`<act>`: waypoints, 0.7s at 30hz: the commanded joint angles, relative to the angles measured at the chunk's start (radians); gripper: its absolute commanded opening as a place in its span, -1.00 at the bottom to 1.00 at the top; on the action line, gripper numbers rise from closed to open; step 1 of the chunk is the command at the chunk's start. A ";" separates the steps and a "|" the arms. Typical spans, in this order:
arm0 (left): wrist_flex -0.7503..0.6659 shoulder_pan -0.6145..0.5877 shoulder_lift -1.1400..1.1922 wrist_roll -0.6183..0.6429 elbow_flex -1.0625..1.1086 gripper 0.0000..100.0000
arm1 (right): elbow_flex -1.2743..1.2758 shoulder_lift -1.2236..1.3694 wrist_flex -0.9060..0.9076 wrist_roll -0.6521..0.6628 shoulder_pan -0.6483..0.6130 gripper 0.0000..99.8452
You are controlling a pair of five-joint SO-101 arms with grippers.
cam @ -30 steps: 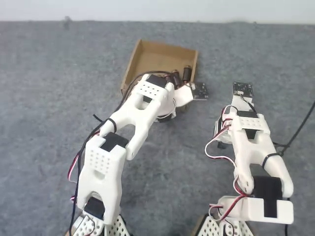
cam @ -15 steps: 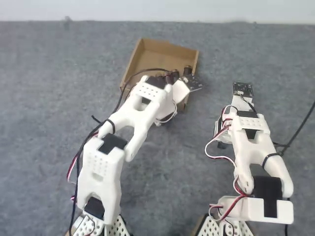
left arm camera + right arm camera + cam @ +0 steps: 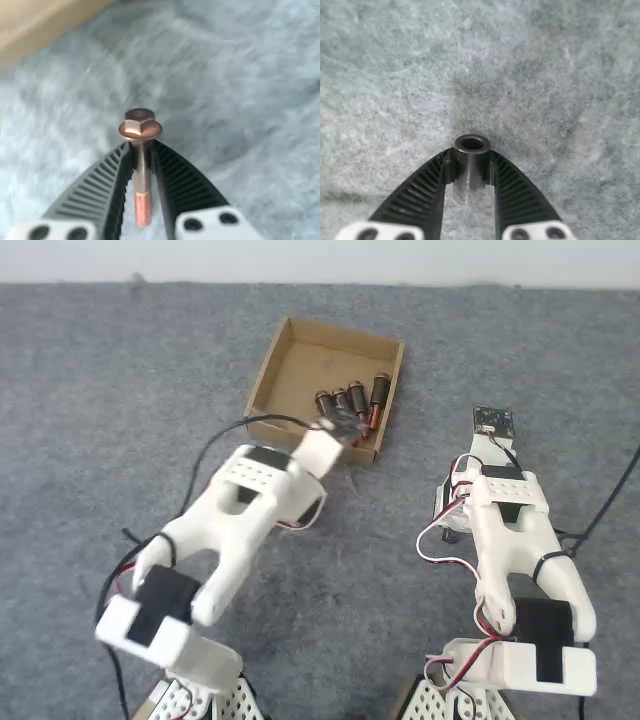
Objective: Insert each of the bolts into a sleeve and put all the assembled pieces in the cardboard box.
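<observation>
We find the left fingers (image 3: 111,174) closed on the shank of a bolt (image 3: 140,131). The grip sits just below the flanged hex head, which stands clear above the fingertips. The threaded end points down toward the table. The right fingers (image 3: 434,178) are closed on a dark sleeve (image 3: 471,150) and pinch its outer wall from both sides. The bore is therefore unobstructed and faces up toward the wrist. We judge that this grip is chosen to present an open bore as the receiving part. The bolt's threaded end points down, so we expect no re-grip or re-orientation before insertion.

The cardboard box (image 3: 300,368) lies on the bench (image 3: 120,390) toward the far edge, about midway along it. Several assembled pieces (image 3: 350,402) lie side by side against the box wall nearest the right edge. In the high view the left arm ends at the box's near wall. The right arm stands well apart, toward the right edge of the bench. The two held parts are thus apart and not yet aligned. We judge the task partly complete, with this pair left to be joined and boxed.
</observation>
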 commanded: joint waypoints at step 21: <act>0.009 -0.486 -0.094 0.176 0.062 -0.98 | -0.038 -0.050 -0.228 0.011 0.068 -0.98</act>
